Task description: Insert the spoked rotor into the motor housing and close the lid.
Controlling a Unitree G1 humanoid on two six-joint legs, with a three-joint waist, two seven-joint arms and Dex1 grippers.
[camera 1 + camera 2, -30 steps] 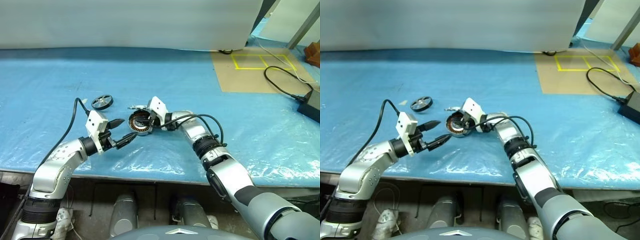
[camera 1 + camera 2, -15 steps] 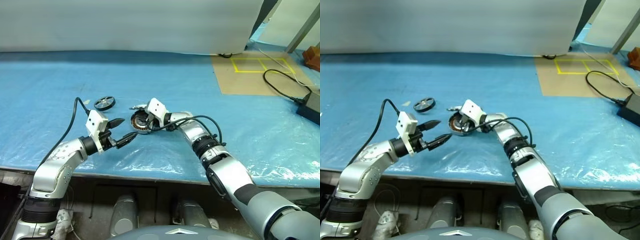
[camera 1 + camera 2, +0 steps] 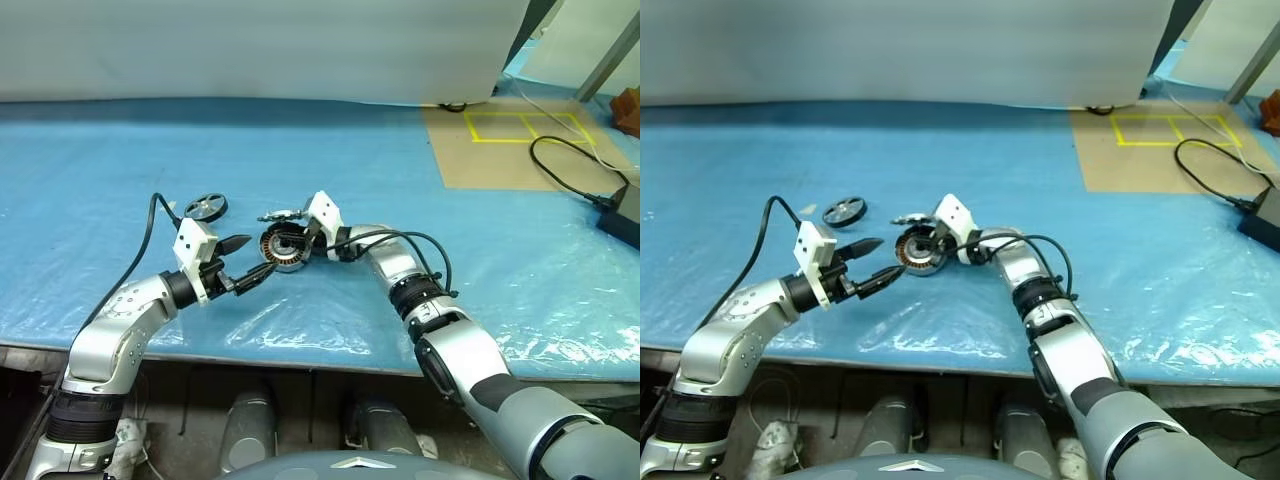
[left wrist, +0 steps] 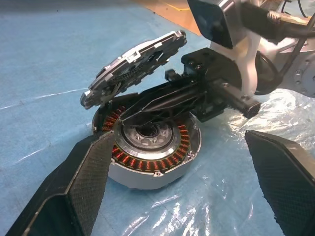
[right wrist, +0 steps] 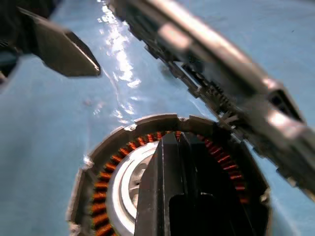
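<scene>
Head views first: the motor housing [image 3: 280,247] sits centre-left on the blue-covered bench [image 3: 420,270], and the right gripper [image 3: 292,240] reaches in from the right, fingers pressed together, lying low across the open top of the housing. Compared with a second ago the right wrist has rolled, its white block now tipped up higher. The housing sits about where it did. The lid [image 3: 280,214] stands propped at a slant on the housing's far edge, so the housing is open. The spoked rotor [image 3: 205,207] lies flat on the bench further up and to the left, well apart from the housing and from both grippers. The left gripper [image 3: 248,262] hasn't budged: fingers spread wide, empty, hovering just left of the housing.

Left wrist view: copper coils ring the housing [image 4: 150,147], with a silver hub in the middle. The closed right gripper [image 4: 147,110] stretches over it, its tip at the far rim beneath the tilted lid [image 4: 134,61].

Right wrist view: the shut fingers [image 5: 170,187] overlie the coils, with the lid [image 5: 206,59] slanting above.

My read: the lid is standing open and the rotor is still untouched, so insertion hasn't begun. The open left gripper looks best placed to fetch it.
</scene>
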